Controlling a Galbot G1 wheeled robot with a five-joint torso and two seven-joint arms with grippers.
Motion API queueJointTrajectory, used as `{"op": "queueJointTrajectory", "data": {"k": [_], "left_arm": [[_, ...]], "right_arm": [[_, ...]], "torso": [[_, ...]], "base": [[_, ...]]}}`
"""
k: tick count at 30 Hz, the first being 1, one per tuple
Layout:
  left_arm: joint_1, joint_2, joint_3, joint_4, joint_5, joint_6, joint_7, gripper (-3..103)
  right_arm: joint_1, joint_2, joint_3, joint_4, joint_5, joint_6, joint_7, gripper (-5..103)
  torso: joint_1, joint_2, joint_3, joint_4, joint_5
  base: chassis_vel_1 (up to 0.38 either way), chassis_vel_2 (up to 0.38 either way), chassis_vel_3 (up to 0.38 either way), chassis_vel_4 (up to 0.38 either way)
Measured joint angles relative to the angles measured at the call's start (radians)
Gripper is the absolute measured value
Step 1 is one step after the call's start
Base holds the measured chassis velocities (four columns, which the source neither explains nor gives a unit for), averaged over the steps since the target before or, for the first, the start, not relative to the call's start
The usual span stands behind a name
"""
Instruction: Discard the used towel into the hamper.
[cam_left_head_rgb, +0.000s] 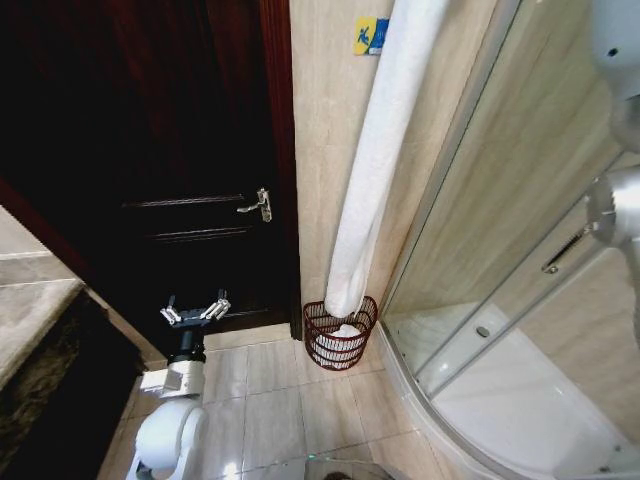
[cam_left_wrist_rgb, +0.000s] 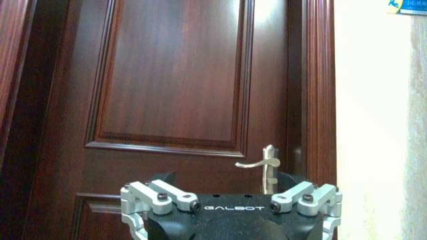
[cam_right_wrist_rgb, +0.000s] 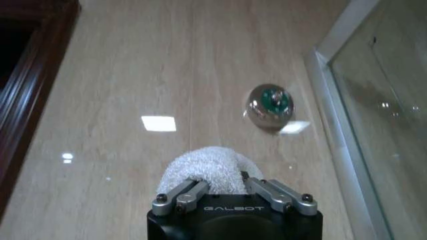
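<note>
The right gripper (cam_right_wrist_rgb: 235, 196) was clamped on the white towel (cam_left_head_rgb: 375, 160) — it hung straight down, its lower end inside the hamper (cam_left_head_rgb: 340, 335) on the tiled floor (cam_left_head_rgb: 280, 400) beside the door (cam_left_head_rgb: 150, 150). The left gripper (cam_left_head_rgb: 195, 310) waited, fingers apart, before the door.

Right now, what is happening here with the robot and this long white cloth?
The right gripper is shut on the top of a long white towel and holds it up high by the tiled wall. The towel hangs down, and its lower end already lies inside the hamper, which stands on the floor between the dark door and the shower enclosure. The left gripper waits open, low before the door.
</note>
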Motion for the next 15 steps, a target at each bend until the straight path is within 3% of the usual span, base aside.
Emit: {"op": "queueJointTrajectory", "data": {"k": [8, 15], "left_arm": [[0.002, -0.004, 0.006, 0.005, 0.007, -0.006, 0.001, 100], [0.000, -0.004, 0.006, 0.005, 0.008, -0.008, 0.002, 100]], "right_arm": [[0.043, 0.025, -0.002, -0.042, -0.014, 0.002, -0.003, 9], [0.009, 0.003, -0.023, 0.000, 0.001, 0.002, 0.020, 9]], "torso": [[0.000, 0.000, 0.000, 0.0002, -0.0001], [0.000, 0.000, 0.000, 0.0001, 0.0002]], "base": [[0.000, 0.000, 0.000, 0.000], [0.000, 0.000, 0.000, 0.000]]}}
